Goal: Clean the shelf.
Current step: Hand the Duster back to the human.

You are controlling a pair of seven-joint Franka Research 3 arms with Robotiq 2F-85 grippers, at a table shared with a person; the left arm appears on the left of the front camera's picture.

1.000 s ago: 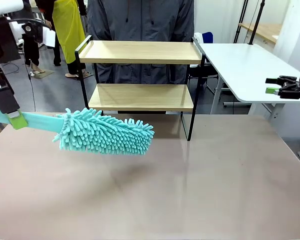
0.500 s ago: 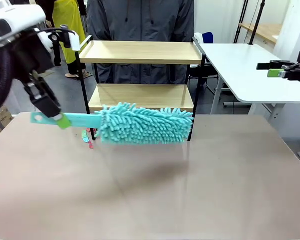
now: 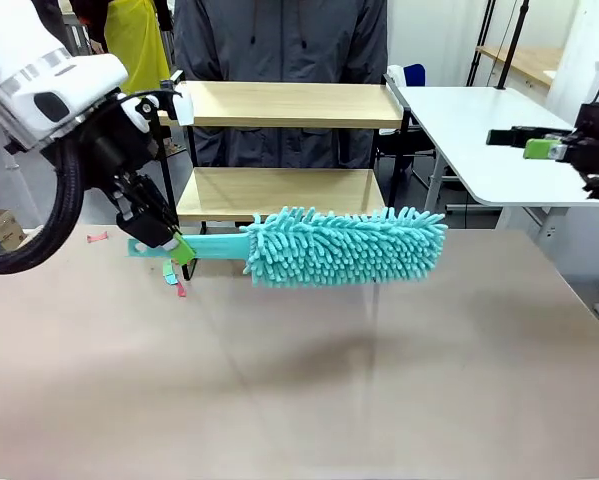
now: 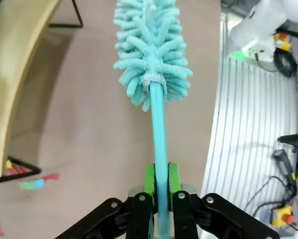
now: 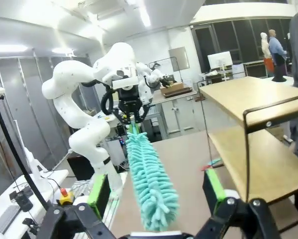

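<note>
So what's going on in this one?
The left gripper has its jaws shut on the handle of a teal microfibre duster, holding it level above the table in front of the shelf. The right gripper hangs open off to the side. A person stands behind the shelf.

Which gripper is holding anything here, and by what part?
The left gripper is shut on the teal duster, gripping the flat handle near its end. The right gripper is open and holds nothing.
</note>
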